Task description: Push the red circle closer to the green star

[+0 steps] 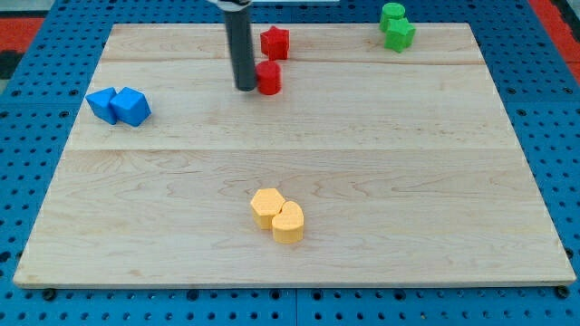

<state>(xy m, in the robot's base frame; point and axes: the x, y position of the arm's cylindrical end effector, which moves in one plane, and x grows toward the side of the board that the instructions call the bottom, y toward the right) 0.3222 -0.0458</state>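
Note:
The red circle [269, 78] is a short red cylinder on the wooden board [362, 181], near the view's top middle. My tip [246, 87] stands right against its left side, touching or nearly so. A second red block [275, 42], star-like in shape, lies just above the circle. The green star [400, 34] lies at the view's top right, with a green round block [392, 14] touching it from above. The star is far to the right of the red circle and slightly higher in the view.
Two blue blocks [102, 104] [132, 107] sit side by side at the left. Two yellow blocks [267, 206] [289, 223] sit together at the bottom middle. A blue pegboard [27, 72] surrounds the board.

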